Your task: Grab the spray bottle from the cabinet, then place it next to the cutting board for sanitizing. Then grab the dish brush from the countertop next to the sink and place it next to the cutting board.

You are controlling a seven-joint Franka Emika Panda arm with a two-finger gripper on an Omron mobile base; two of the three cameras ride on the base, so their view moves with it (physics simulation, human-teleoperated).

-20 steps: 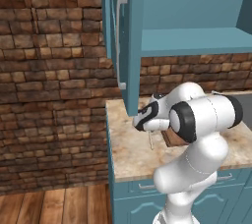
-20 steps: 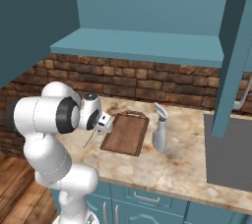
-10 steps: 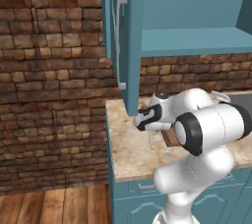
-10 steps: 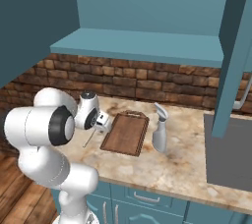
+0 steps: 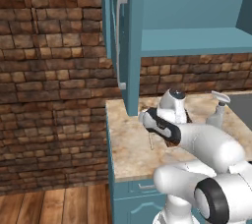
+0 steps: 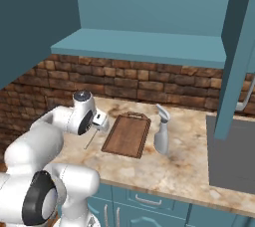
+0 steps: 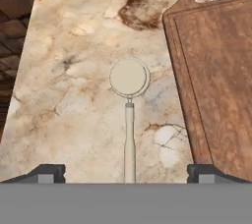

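The dish brush (image 7: 129, 77) lies flat on the marbled countertop (image 7: 69, 95), just left of the cutting board (image 7: 216, 70), round whitish head pointing away from me. My gripper (image 7: 127, 173) hovers over its handle, open, one fingertip on either side, gripping nothing. In the right base view the brush (image 6: 91, 140) is a thin pale stick beside the brown board (image 6: 127, 135), below my gripper (image 6: 102, 121). The spray bottle (image 6: 162, 131) stands upright a little to the right of the board, also seen as the bottle (image 5: 218, 110) past my arm. The teal cabinet (image 6: 144, 44) hangs open above.
The dark sink (image 6: 234, 156) lies sunk into the countertop at the right. An open cabinet door (image 5: 120, 41) with a pale bar handle hangs over the counter's left end, near the brick wall (image 5: 49, 70). The counter's left edge (image 7: 29, 26) is close to the brush.
The dish brush still rests on the countertop left of the board. The arm's elbow has swung lower and nearer the cameras.
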